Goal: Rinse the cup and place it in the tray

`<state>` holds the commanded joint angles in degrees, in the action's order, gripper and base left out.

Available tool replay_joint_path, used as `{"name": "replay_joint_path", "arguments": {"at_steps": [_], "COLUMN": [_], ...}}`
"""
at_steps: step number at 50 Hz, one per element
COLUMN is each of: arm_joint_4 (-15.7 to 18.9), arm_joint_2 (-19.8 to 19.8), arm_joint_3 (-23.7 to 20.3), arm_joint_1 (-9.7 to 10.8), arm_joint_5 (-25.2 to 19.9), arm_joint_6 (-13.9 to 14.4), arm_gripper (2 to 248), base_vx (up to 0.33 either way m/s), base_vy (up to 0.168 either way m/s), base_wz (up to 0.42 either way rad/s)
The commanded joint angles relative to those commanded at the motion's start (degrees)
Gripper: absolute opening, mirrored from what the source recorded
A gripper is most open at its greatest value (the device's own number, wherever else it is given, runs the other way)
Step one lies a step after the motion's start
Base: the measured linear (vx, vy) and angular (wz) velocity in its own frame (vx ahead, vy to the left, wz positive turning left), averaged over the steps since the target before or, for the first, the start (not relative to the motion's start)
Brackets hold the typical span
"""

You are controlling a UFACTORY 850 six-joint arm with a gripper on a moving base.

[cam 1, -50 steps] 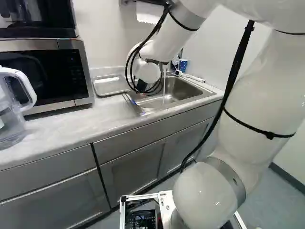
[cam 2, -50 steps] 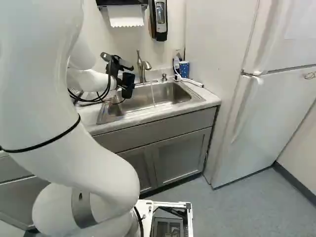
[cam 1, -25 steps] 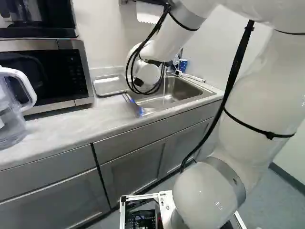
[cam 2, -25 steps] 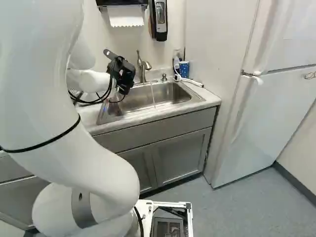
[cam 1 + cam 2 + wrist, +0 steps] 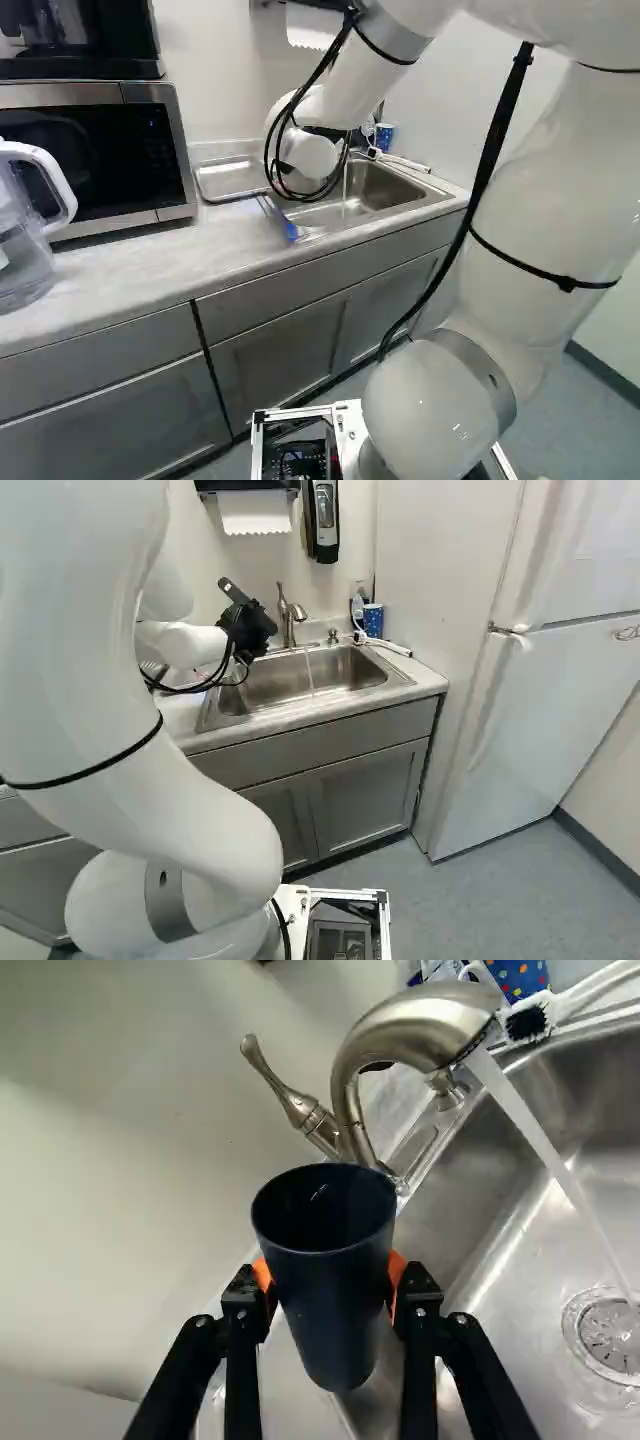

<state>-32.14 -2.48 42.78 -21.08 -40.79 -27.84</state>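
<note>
In the right base view my gripper (image 5: 252, 630) hangs over the left end of the sink, near the faucet. The wrist view has the gripper (image 5: 332, 1285) shut on a dark blue cup (image 5: 335, 1305), an orange pad on either side of it. The cup's open mouth shows, and its inside looks dark. Water runs from the faucet (image 5: 415, 1030) into the sink (image 5: 490, 1260), beside the cup and not touching it. A metal tray (image 5: 215, 194) lies on the counter left of the sink in the left base view.
A microwave (image 5: 95, 160) and a clear pitcher (image 5: 25, 235) stand left on the counter. Behind the sink's right part are a blue patterned cup (image 5: 373, 619) and a white brush (image 5: 385, 645). A soap dispenser (image 5: 323, 520) hangs above; a fridge (image 5: 530, 700) stands right.
The wrist has turned, tilting the gripper with the cup in it and lifting its front a little near the faucet. The base has stayed in place.
</note>
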Motion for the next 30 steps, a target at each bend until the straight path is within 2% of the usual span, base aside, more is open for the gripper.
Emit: {"name": "replay_joint_path", "arguments": {"at_steps": [30], "arm_joint_4": [0.49], "arm_joint_2": [0.0], "arm_joint_3": [0.0], "arm_joint_1": [0.0], "arm_joint_5": [-0.19], "arm_joint_6": [-18.07], "arm_gripper": [124], "base_vx": [0.0], "base_vy": [0.0], "base_wz": [0.0]}}
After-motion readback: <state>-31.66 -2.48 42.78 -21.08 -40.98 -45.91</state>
